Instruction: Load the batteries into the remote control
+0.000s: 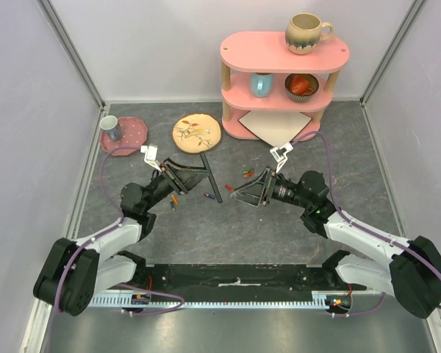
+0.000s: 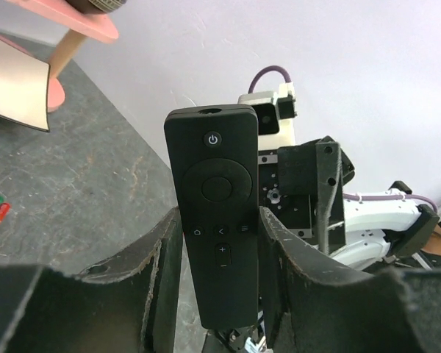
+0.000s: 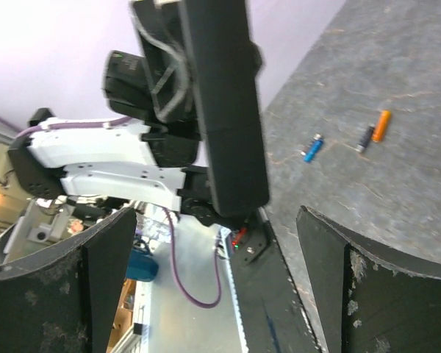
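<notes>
My left gripper (image 1: 198,176) is shut on the remote control (image 1: 210,176), a slim black bar held off the table. In the left wrist view the remote (image 2: 214,184) stands between the fingers of that gripper (image 2: 220,220), button face toward the camera. My right gripper (image 1: 239,193) is open and empty, just right of the remote. In the right wrist view the remote's plain back (image 3: 228,110) hangs ahead of the wide-open right gripper (image 3: 220,279). Batteries lie on the table: a red and green cluster (image 1: 248,173), a purple one (image 1: 208,195), an orange one (image 1: 174,199). Blue (image 3: 313,148), dark (image 3: 364,137) and orange (image 3: 381,125) cells show too.
A pink three-tier shelf (image 1: 279,51) with mugs and a bowl stands at the back right, with a white tile (image 1: 275,126) leaning at its base. A yellow plate (image 1: 196,133) and a pink plate (image 1: 131,131) with a cup sit at the back left. Walls enclose the table.
</notes>
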